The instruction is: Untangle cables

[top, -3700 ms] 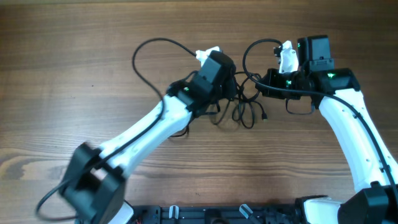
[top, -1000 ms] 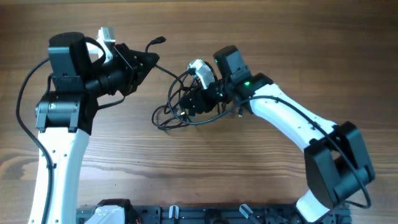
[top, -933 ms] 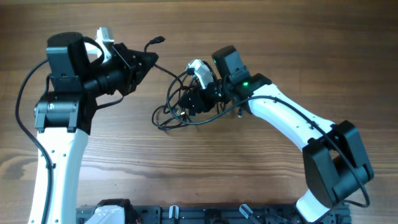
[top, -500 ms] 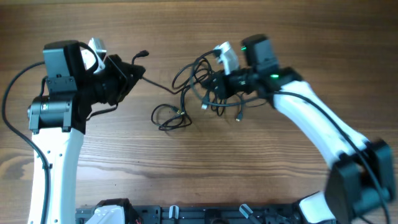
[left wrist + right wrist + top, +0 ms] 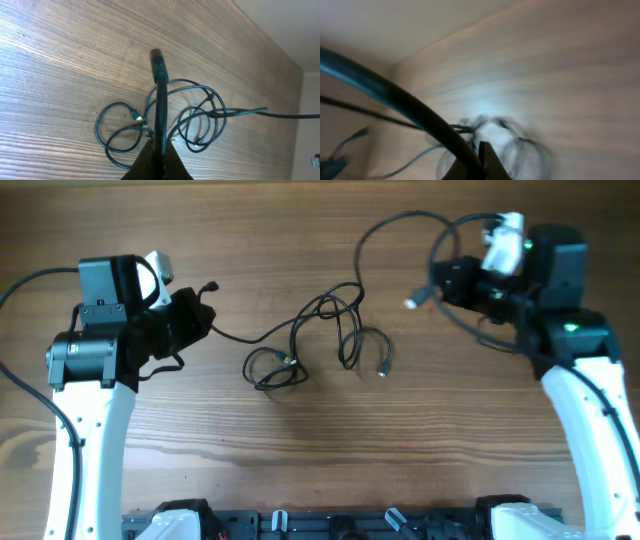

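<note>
The cables (image 5: 345,340) are being stretched left-to-right, tangle on the tabletop (image 5: 300,470) midway between left gripper (image 5: 203,320) and right gripper (image 5: 447,280). A strand is being pinched in each closed gripper.

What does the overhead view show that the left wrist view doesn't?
Only overhead: the right end effector, holding a strand of the cables that arcs over to it. Only left wrist: a close look at the plug poking past the left end effector, which pinches that cord. Both: the tangled loops lying on the wooden table.
</note>
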Tool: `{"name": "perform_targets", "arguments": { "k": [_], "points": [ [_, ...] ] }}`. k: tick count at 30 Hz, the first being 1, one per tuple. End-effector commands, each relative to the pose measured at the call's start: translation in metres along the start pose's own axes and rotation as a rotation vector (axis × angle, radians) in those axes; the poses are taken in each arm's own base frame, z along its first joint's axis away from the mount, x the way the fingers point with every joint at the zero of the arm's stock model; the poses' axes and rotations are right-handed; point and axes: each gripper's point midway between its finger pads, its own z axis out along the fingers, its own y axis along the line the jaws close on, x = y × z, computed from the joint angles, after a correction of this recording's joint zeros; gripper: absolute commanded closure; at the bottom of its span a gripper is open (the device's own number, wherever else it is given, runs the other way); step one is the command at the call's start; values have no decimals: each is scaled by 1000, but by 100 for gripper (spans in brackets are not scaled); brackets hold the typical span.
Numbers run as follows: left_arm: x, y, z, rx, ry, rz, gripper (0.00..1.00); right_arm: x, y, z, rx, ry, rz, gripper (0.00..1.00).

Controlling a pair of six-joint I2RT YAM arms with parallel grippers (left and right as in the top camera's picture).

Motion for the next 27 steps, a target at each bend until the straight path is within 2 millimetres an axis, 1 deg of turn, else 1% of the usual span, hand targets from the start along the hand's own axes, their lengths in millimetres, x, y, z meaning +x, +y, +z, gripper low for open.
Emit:
{"name": "perform_targets", "arguments": {
  "k": [1, 2, 4, 5, 7, 8, 11, 12, 15, 17, 20, 23, 24, 26, 27],
  "points": [
    [-7, 8, -1, -48, -29, 25, 96, -7, -71, -13, 301, -54, 115, 96],
    [-8, 10, -2, -59, -34, 25, 96, -2, -95, -17, 390, -33, 145, 96],
    [-8, 11, -2, -66, -37, 24, 96, 6, -108, -16, 428, 10, 157, 96],
    [-8, 11, -2, -67, -37, 24, 96, 12, -112, -12, 429, 42, 154, 96],
    [-6, 13, 1, -72, -21, 13, 96, 29, -115, 4, 412, 147, 138, 96],
    [-3, 13, 4, -74, -2, 10, 96, 42, -120, 13, 413, 211, 140, 96],
    [12, 13, 17, -87, 78, 11, 96, 70, -130, 33, 413, 355, 173, 96],
    [19, 11, 26, -93, 116, 21, 96, 83, -134, 46, 387, 428, 165, 96],
    [26, 8, 41, -97, 163, 37, 96, 98, -145, 60, 389, 498, 189, 96],
    [32, 5, 51, -100, 195, 43, 96, 104, -143, 71, 327, 538, 164, 96],
    [39, 0, 61, -99, 224, 56, 96, 102, -135, 77, 258, 535, 132, 96],
    [44, -7, 67, -90, 239, 79, 96, 99, -121, 80, 165, 531, 98, 96],
    [46, -12, 68, -81, 239, 94, 95, 99, -113, 82, 116, 533, 92, 96],
    [47, -18, 70, -68, 234, 112, 83, 98, -105, 83, 66, 532, 82, 96],
    [46, -21, 71, -61, 229, 122, 72, 97, -104, 83, 55, 530, 83, 96]
  ]
}}
